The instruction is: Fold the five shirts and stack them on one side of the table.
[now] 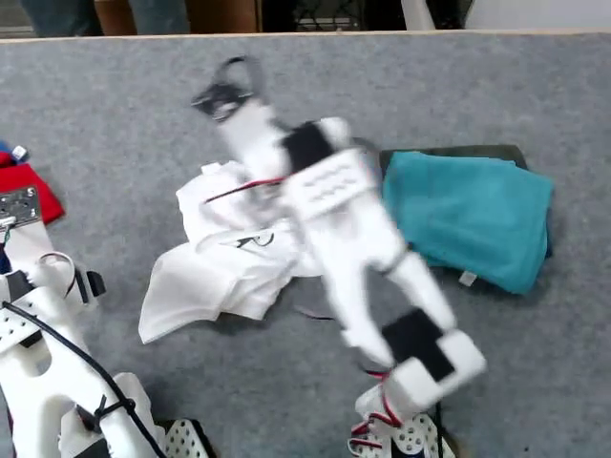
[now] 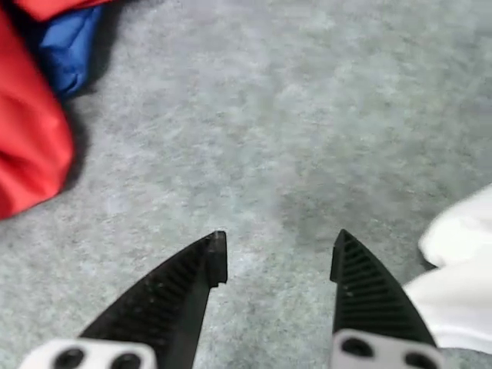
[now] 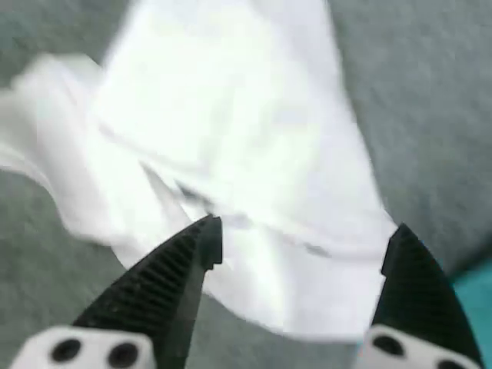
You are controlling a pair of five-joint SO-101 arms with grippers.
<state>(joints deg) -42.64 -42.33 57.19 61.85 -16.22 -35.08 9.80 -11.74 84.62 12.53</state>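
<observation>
Grey felt table (image 1: 535, 363): at centre the white shirt (image 1: 220, 267) lies crumpled, teal shirt (image 1: 468, 215) folded at 3 o'clock, red shirt (image 1: 33, 186) at 9. Both empty, left gripper (image 2: 278, 261) and right gripper (image 3: 300, 246) gape.

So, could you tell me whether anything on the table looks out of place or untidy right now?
Yes: the white shirt lies crumpled mid-table, not folded, while the teal shirt sits neatly folded on a dark shirt beside it. A red shirt and a blue shirt sit at the opposite edge.
</observation>
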